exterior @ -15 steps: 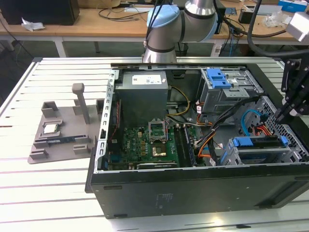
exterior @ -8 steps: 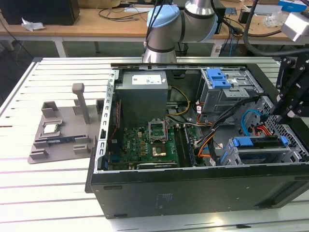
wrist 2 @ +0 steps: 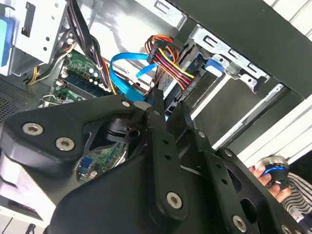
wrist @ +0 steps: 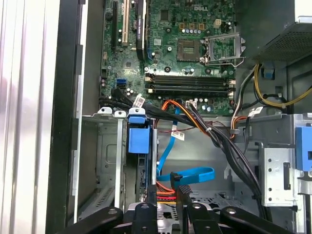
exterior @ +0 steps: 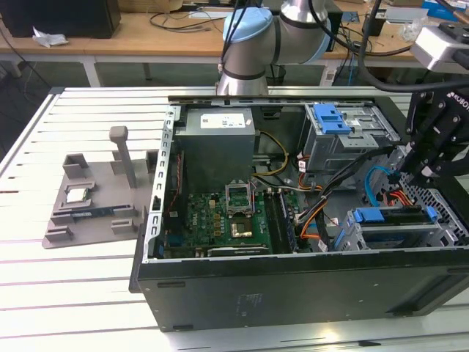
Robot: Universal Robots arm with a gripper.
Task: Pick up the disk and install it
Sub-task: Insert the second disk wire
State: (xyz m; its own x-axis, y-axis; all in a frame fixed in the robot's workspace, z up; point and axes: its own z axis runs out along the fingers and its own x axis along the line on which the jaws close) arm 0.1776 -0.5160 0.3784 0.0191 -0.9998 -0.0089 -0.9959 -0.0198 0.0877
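The disk (exterior: 392,233) lies in the lower drive cage at the front corner of the open computer case, on the exterior view's right, with its blue bracket (exterior: 388,215) along its upper edge. In the first wrist view the disk (wrist: 142,170) stands on edge in the bay under its blue bracket (wrist: 137,139). My black gripper (exterior: 423,172) hovers just above and behind the cage's right end, apart from the disk. Its fingers (wrist: 152,197) stand a narrow gap apart with nothing between them, over blue and orange cables. The second wrist view shows the gripper (wrist 2: 169,105) close to the bay.
An upper metal cage with a blue latch (exterior: 330,117) sits behind. The motherboard (exterior: 220,220) and power supply (exterior: 218,139) lie to the exterior view's left. A grey fixture (exterior: 95,213) holding a small chip (exterior: 77,194) rests on the slatted table. A person's hand (wrist 2: 265,178) is near the case.
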